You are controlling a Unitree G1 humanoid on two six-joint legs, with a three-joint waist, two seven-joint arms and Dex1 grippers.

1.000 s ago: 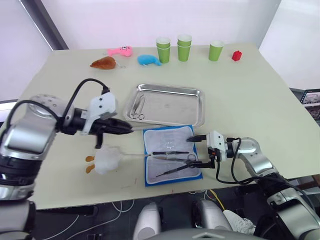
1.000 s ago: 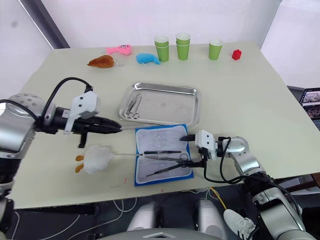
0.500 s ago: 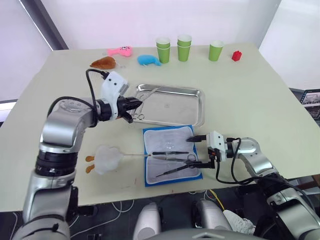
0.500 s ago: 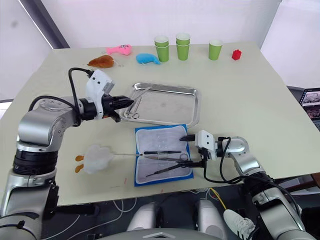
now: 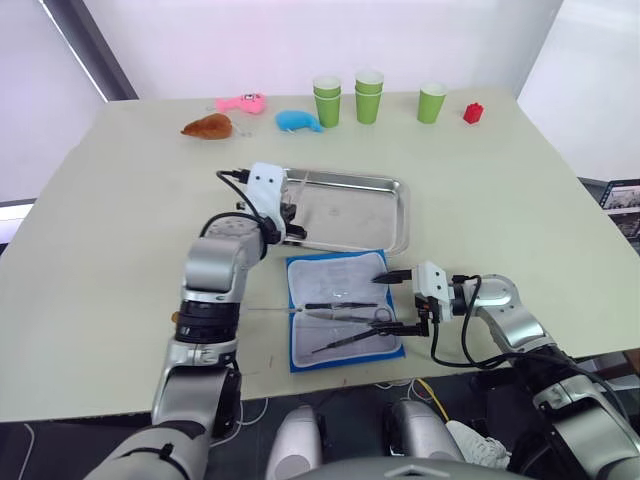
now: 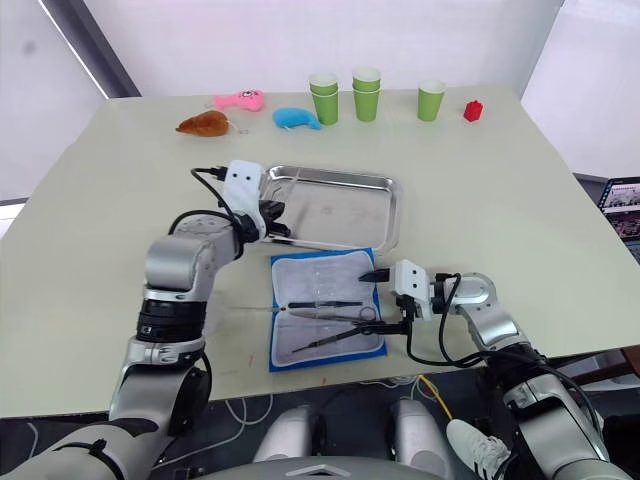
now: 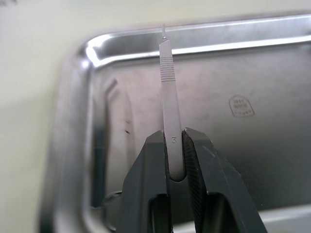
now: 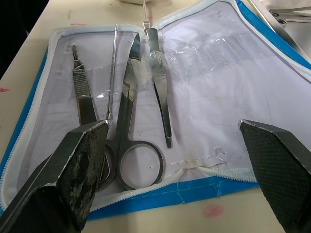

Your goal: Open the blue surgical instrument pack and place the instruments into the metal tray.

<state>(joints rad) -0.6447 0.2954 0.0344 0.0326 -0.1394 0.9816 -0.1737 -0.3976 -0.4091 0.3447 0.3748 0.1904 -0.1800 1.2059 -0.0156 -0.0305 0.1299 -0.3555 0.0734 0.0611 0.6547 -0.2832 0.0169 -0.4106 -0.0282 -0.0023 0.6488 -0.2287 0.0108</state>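
Note:
The metal tray (image 5: 385, 215) lies mid-table, and the blue surgical instrument pack (image 5: 338, 284) lies open in front of it, pale lining up. On the lining rest instruments: ring-handled scissors (image 8: 132, 145), forceps (image 8: 161, 104), a flat-handled tool (image 8: 81, 94) and a thin probe (image 8: 113, 68). My left gripper (image 7: 174, 145) is shut on a slim silvery scalpel handle (image 7: 167, 82) marked 3, held over the tray's left end (image 7: 97, 48). My right gripper (image 5: 384, 305) stands wide open at the pack's right edge, its fingers (image 8: 80, 165) flanking the ring handles without touching them.
Along the table's back edge stand green cups (image 5: 327, 98) (image 5: 369, 95) (image 5: 432, 101), a red block (image 5: 473, 111), a blue plush (image 5: 297, 120), a pink plush (image 5: 240, 102) and a brown plush (image 5: 208, 126). Bare tabletop lies right of the tray.
My left arm swung from beside the pack up to the tray's left end, carrying the slim silvery handle. The right gripper has stayed where it was, open.

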